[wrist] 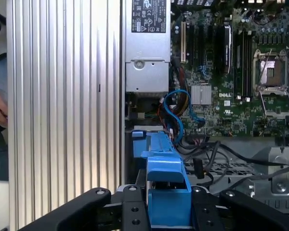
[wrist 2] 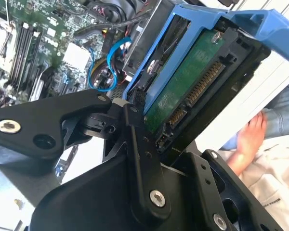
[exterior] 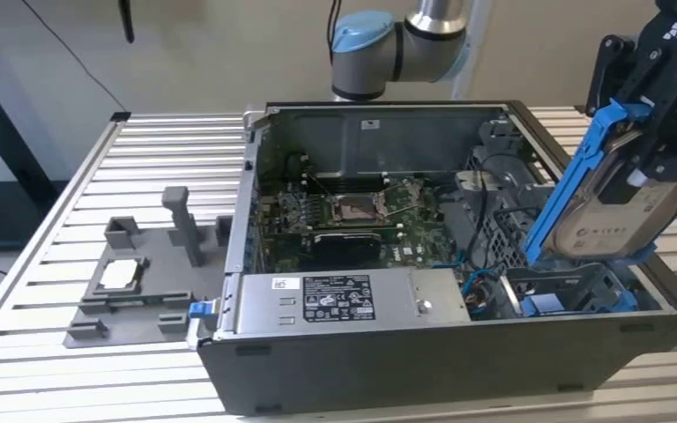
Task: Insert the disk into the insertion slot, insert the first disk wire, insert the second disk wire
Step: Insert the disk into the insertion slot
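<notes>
My gripper (exterior: pixel 650 145) is shut on the disk (exterior: pixel 603 207), a silver drive in a bright blue carrier frame. It hangs steeply tilted over the case's corner at the exterior view's right. Its lower end is just above the insertion slot (exterior: pixel 568 286), a grey bay with blue parts inside. In the second wrist view, the disk's green underside and connector (wrist 2: pixel 192 89) face the camera. In the first wrist view, the blue carrier (wrist: pixel 166 173) sits between my fingers, with the gripper (wrist: pixel 166 207) shut on it. Loose blue wires (wrist: pixel 176 110) curl beside the bay.
The open computer case holds a motherboard (exterior: pixel 351 211) and a grey power-supply box (exterior: pixel 338 300). A grey fixture (exterior: pixel 138 282) stands on the slatted table (exterior: pixel 80 176) at the exterior view's left. A person's hand (wrist 2: pixel 250 139) rests beyond the case.
</notes>
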`<action>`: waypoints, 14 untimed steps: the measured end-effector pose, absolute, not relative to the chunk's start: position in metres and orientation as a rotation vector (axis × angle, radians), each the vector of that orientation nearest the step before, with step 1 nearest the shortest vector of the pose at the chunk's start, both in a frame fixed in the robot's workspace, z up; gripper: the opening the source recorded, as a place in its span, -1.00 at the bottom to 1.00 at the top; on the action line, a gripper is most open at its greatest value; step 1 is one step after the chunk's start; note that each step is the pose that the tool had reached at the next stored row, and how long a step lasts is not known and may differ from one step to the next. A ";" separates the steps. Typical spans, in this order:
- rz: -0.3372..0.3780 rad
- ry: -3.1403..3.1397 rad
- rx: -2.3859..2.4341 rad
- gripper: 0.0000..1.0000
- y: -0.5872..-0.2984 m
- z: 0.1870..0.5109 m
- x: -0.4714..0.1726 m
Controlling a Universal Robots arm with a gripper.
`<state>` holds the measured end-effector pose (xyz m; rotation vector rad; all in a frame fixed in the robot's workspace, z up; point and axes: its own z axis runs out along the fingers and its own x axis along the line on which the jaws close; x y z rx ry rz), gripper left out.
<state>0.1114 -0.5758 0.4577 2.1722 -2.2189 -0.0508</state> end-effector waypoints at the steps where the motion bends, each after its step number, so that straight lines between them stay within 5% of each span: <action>1: -0.051 -2.219 2.172 -0.35 -0.576 0.456 0.111; 14: -0.063 -2.214 2.176 -0.35 -0.576 0.438 0.114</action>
